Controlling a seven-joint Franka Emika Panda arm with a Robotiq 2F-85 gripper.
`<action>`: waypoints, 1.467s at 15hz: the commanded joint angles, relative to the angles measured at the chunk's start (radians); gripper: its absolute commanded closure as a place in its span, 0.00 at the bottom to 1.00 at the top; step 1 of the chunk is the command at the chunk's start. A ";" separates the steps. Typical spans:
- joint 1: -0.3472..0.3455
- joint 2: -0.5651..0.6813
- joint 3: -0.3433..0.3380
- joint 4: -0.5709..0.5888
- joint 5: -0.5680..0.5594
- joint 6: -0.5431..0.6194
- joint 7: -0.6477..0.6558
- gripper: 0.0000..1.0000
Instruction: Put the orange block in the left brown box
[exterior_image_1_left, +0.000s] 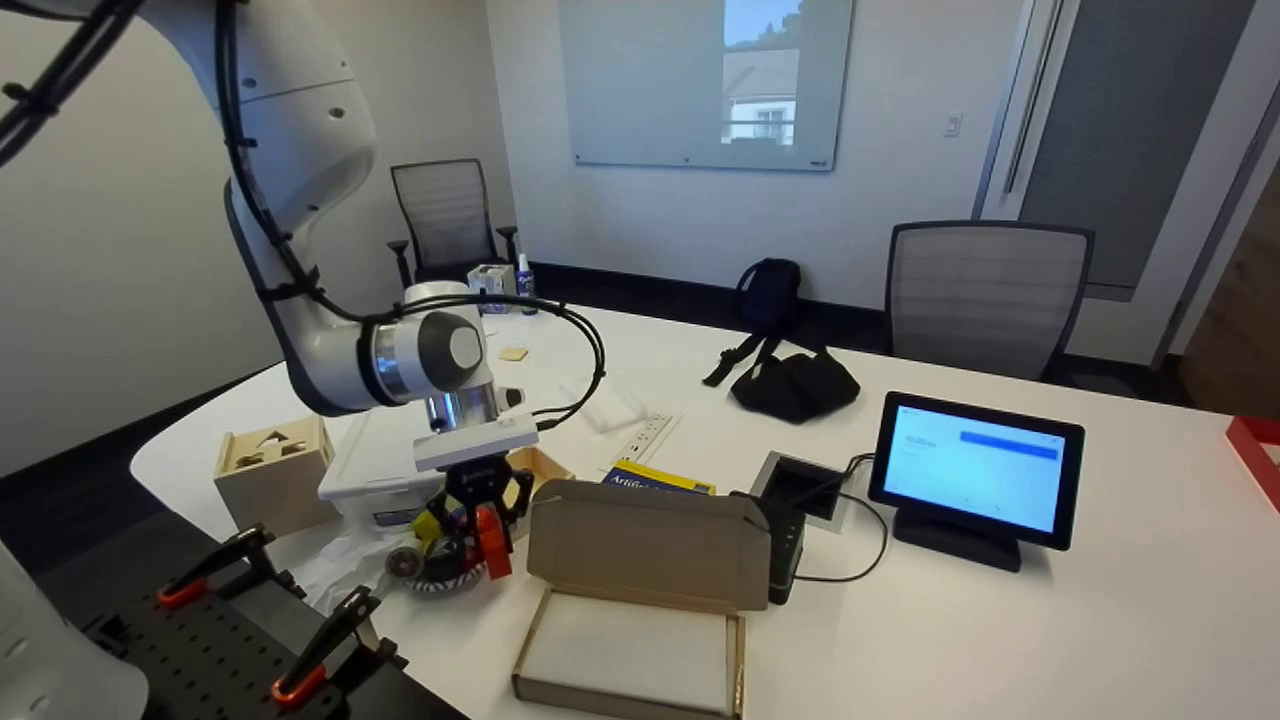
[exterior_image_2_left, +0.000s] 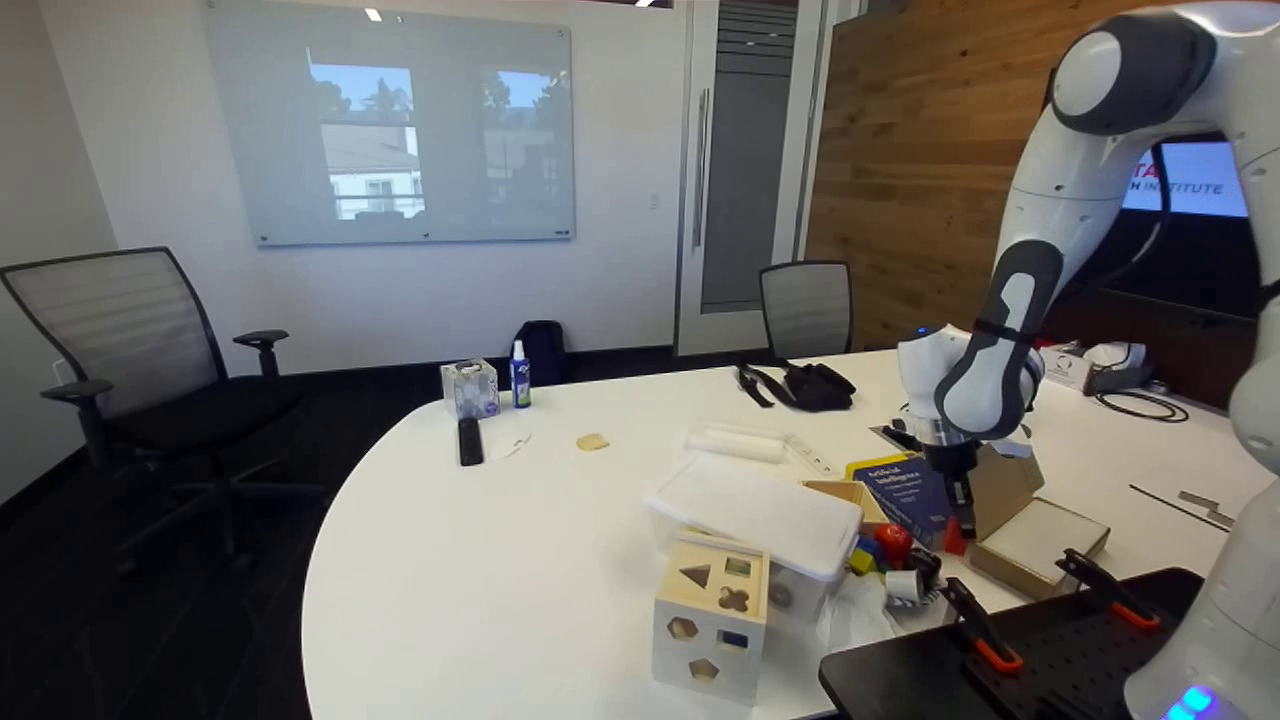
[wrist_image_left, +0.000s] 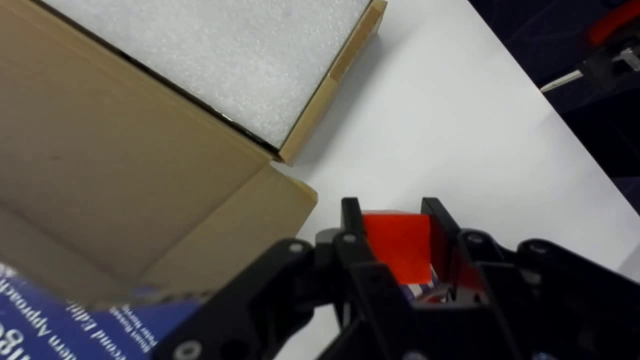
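Orange block (wrist_image_left: 400, 245), gripped!
The gripper (wrist_image_left: 392, 207) has its jaws part-closed, snug on both sides, block filling the gap, near the cardboard box (exterior_image_1_left: 640, 545), not far from the tan box (exterior_image_1_left: 270, 500).

Even light; soft shadows; reflective whiteboard (exterior_image_2_left: 395, 125)

A white robot arm (exterior_image_1_left: 320, 130) with dark gray joint covers (exterior_image_2_left: 1168, 72) and silvery bands (exterior_image_1_left: 388, 365) wears bundled black cables (exterior_image_1_left: 231, 110) strapped along its length. Its black gripper (wrist_image_left: 392, 225) shows jointed linkages (wrist_image_left: 262, 292) studded with round silvery screws (wrist_image_left: 296, 247). In an exterior view, blue light (exterior_image_2_left: 1195, 702) glows on the rounded white base (exterior_image_2_left: 1230, 625).
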 joint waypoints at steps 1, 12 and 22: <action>-0.029 -0.195 0.083 -0.057 0.097 -0.157 -0.046 0.92; 0.148 -0.427 0.312 0.016 0.378 -0.465 0.012 0.92; 0.286 -0.399 0.410 0.140 0.434 -0.535 0.109 0.92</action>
